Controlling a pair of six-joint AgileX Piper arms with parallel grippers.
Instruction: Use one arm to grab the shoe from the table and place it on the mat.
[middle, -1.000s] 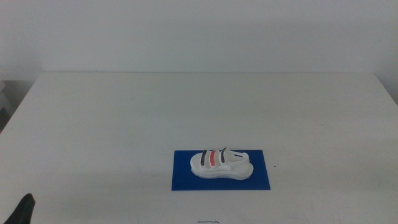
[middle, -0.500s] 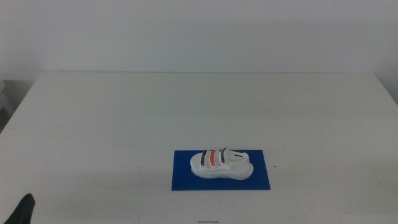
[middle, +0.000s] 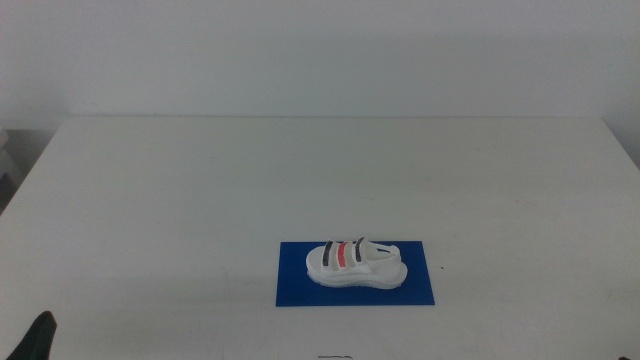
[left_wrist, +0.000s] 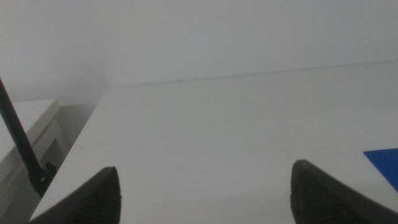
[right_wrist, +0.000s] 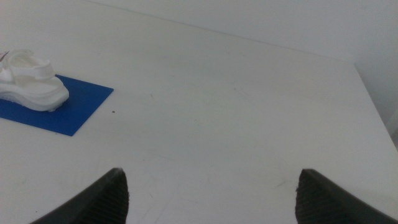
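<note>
The white shoe (middle: 355, 264) with two dark straps and one red strap lies on the blue mat (middle: 420, 290) near the front of the white table (middle: 300, 170). Nothing grips it. The right wrist view shows the shoe's heel end (right_wrist: 28, 81) resting on the mat (right_wrist: 74, 106). My right gripper (right_wrist: 208, 193) is open with only bare table between its jaws, well away from the shoe. My left gripper (left_wrist: 202, 190) is open too, over bare table, with a corner of the mat (left_wrist: 385, 163) at the picture's edge. Only the left gripper's tip (middle: 38, 340) shows in the middle view.
A pale wall stands behind the table's far edge (middle: 330, 117). Beside the table's left edge stand a white unit (left_wrist: 28, 134) and a thin black rod (left_wrist: 18, 140). A small dark speck (middle: 441, 267) lies right of the mat.
</note>
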